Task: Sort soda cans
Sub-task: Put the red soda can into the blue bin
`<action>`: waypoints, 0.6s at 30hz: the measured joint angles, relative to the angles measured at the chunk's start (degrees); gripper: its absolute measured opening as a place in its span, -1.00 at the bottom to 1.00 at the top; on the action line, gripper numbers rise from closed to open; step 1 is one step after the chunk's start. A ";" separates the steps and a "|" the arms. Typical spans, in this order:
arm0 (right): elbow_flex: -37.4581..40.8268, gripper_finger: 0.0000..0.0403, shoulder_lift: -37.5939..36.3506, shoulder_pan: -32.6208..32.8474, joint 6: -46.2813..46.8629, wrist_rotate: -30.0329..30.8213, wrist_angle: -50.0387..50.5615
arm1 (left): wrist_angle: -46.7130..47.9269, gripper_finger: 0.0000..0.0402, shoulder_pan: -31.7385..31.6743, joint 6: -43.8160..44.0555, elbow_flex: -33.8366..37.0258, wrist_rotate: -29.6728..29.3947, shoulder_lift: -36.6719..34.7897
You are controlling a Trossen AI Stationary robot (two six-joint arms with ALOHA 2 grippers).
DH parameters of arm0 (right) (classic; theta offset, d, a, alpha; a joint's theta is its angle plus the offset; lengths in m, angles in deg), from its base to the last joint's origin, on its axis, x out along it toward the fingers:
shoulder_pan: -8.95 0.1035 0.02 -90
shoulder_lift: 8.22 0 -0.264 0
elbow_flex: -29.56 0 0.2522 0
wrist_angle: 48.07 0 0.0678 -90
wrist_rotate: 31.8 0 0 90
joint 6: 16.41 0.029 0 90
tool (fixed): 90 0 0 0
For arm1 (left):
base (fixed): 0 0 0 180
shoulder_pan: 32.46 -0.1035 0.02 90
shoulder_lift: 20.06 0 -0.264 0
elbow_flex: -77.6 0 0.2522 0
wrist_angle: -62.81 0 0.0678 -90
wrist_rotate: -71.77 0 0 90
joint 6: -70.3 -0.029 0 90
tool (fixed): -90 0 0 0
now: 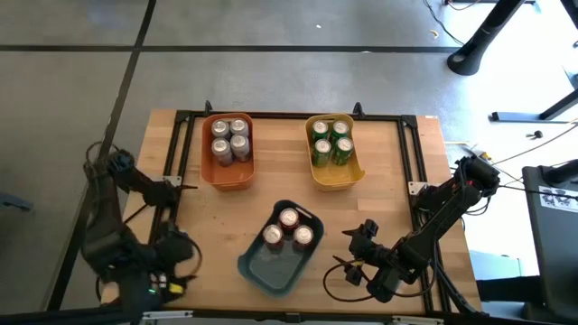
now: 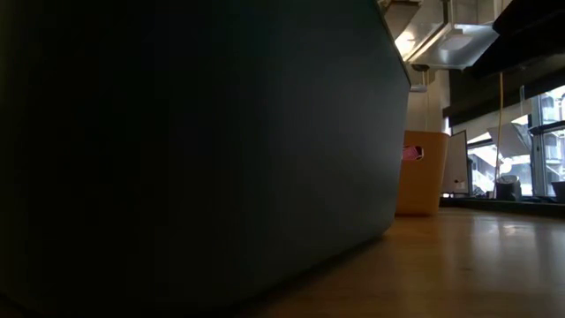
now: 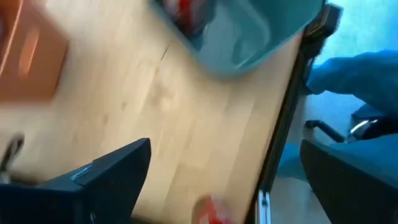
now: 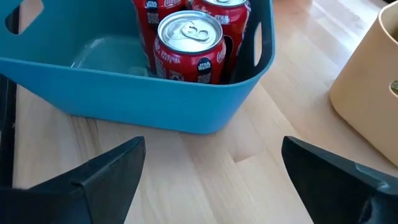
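Cans are all binned but one, as you can see from above: four silver-grey metal soda cans [image 1: 230, 138] stand in the orange plastic bin [image 1: 226, 176] at the far left of the wooden desk [image 1: 388, 171], four green metal soda cans [image 1: 330, 142] stand in the yellow plastic bin [image 1: 336, 177] at the far right, and three red metal soda cans [image 1: 289, 228] stand in the blue-grey plastic bin [image 1: 264, 269] near the front middle.

Your right wrist view adds what the overhead cannot: the red cans [image 4: 189, 46] crowd one end of the blue-grey bin [image 4: 124, 99], with the other end of the bin bare, and a corner of the yellow bin [image 4: 367, 87] shows off to one side. The right claw [image 4: 211, 180] sits low over bare wood just short of that bin, fingers spread wide, holding nothing. From above, the right claw [image 1: 354, 253] lies to the right of the blue-grey bin.

Your left wrist view is blurred, yet it shows the left claw [image 3: 230, 180] spread wide and empty over the desk edge, with the blue-grey bin [image 3: 249, 37] and the orange bin [image 3: 31, 59] farther off; a small red blur at the bottom edge is a red can still on the desk. Overhead, the left claw [image 1: 172, 262] sits at the front left corner, left of the blue-grey bin.

The low view is almost wholly blocked by the dark wall of the blue-grey bin [image 2: 194, 141]; only the orange bin [image 2: 418, 172], a strip of desk and part of the room show past it.
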 joint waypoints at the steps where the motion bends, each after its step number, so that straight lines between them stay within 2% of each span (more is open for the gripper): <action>1: 0.00 0.87 0.00 0.00 -0.35 0.00 0.01 | 0.01 0.99 1.19 3.23 2.06 0.32 -1.66; 3: 0.00 0.87 0.00 0.00 -1.00 0.02 -0.07 | 0.00 0.99 3.13 8.40 5.25 1.08 -4.08; 8: 0.00 0.87 0.00 -0.44 -1.16 1.44 -0.10 | -0.60 0.97 5.42 14.10 8.65 1.15 -6.24; 14: 0.00 0.87 0.00 -1.65 -1.16 1.51 -0.17 | -5.11 0.97 5.45 14.00 10.55 1.32 -5.87; 18: 0.00 0.87 0.00 -3.12 -1.16 1.49 -0.27 | -5.62 0.97 5.46 12.13 12.43 7.47 -5.06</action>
